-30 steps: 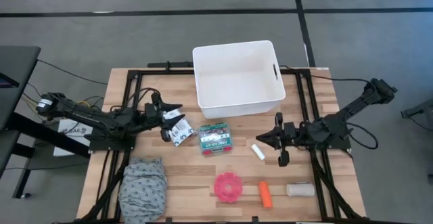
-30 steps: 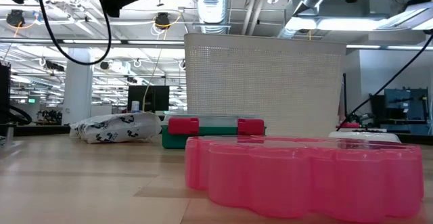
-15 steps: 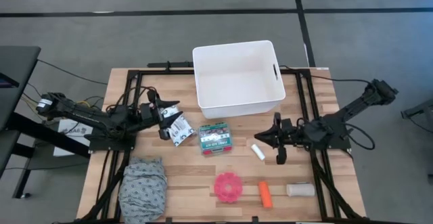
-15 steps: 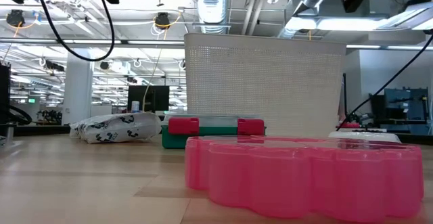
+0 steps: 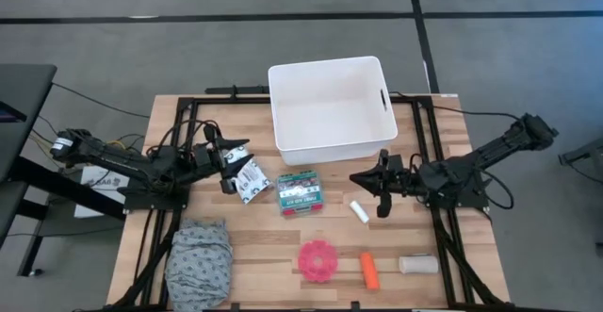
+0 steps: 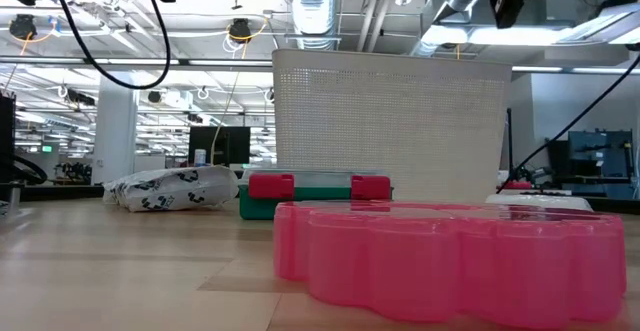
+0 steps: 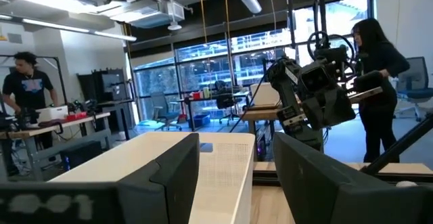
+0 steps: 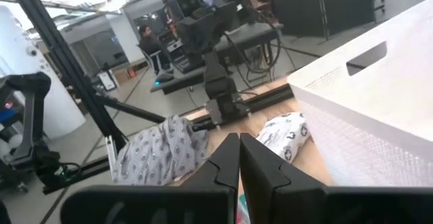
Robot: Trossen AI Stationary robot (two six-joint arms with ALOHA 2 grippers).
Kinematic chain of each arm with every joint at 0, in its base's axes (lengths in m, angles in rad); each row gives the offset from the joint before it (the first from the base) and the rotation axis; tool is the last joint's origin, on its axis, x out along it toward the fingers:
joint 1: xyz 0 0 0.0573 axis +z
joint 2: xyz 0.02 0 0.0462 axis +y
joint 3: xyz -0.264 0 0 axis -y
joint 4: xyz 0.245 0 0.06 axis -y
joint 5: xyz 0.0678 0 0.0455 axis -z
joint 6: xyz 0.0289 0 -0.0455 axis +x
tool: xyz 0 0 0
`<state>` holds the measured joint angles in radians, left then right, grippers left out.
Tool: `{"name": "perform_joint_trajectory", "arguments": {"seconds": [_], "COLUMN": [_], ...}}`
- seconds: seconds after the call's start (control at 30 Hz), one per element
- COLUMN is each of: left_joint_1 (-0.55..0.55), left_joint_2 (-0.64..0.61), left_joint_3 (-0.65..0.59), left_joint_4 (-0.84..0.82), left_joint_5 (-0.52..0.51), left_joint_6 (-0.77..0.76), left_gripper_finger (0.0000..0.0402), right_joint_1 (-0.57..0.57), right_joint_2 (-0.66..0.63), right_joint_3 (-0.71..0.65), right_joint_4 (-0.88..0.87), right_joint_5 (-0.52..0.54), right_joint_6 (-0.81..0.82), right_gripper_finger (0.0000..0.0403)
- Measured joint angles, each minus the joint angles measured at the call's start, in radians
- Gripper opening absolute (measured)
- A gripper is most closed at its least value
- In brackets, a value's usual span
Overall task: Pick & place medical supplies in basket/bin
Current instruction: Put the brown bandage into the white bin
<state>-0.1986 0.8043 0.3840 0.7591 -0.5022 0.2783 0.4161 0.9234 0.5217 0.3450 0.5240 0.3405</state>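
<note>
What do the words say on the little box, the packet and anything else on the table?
Green-and-red box: there is print on its lid, too small to read.
White packet: black print, too blurred to read.
White label under the left arm's base: dark lettering, too small to read.
White tub, pink disc, orange tube, beige roll: no writing shows.
So nothing can be quoted.
</note>
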Motion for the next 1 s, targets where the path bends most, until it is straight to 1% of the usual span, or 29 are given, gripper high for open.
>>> {"name": "perform_joint_trajectory", "arguments": {"seconds": [0.1,0.3,0.4,0.47,0.53,0.6,0.7,0.77,0.8,0.87,1.0], "left_joint_1": [0.0,0.0,0.0,0.0,0.0,0.0,0.0,0.0,0.0,0.0,-0.002], "left_joint_2": [0.0,0.0,0.0,0.0,0.0,0.0,0.0,0.0,0.0,0.0,0.0], "left_joint_3": [0.0,0.0,0.0,0.0,0.0,0.0,0.0,0.0,0.0,0.0,0.0], "left_joint_4": [0.0,-0.001,0.003,0.01,0.011,0.011,0.011,0.011,0.011,0.011,-0.009], "left_joint_5": [0.0,0.0,0.0,0.0,0.0,0.0,0.0,0.001,0.001,0.001,0.001], "left_joint_6": [0.0,0.0,0.0,0.002,0.003,0.005,0.006,0.002,-0.004,-0.013,-0.033], "left_gripper_finger": [0.0178,0.0178,0.0178,0.0178,0.0178,0.0178,0.0178,0.0178,0.0178,0.0178,0.0178], "right_joint_1": [-0.019,-0.052,-0.049,-0.04,-0.024,-0.001,0.028,0.044,0.05,0.065,0.122], "right_joint_2": [0.0,0.026,0.048,0.064,0.078,0.094,0.125,0.153,0.171,0.207,0.288], "right_joint_3": [0.0,0.0,0.001,0.017,0.05,0.095,0.186,0.251,0.28,0.333,0.393], "right_joint_4": [-0.005,-0.083,-0.079,-0.103,-0.165,-0.271,-0.476,-0.631,-0.706,-0.843,-0.997], "right_joint_5": [-0.002,-0.008,-0.07,-0.117,-0.157,-0.196,-0.214,-0.217,-0.236,-0.295,-0.43], "right_joint_6": [-0.024,-0.009,-0.069,-0.064,-0.008,0.069,0.189,0.293,0.35,0.466,0.689], "right_gripper_finger": [0.0005,0.0005,0.0005,0.0008,0.0016,0.0031,0.0059,0.0078,0.0087,0.0106,0.0143]}}
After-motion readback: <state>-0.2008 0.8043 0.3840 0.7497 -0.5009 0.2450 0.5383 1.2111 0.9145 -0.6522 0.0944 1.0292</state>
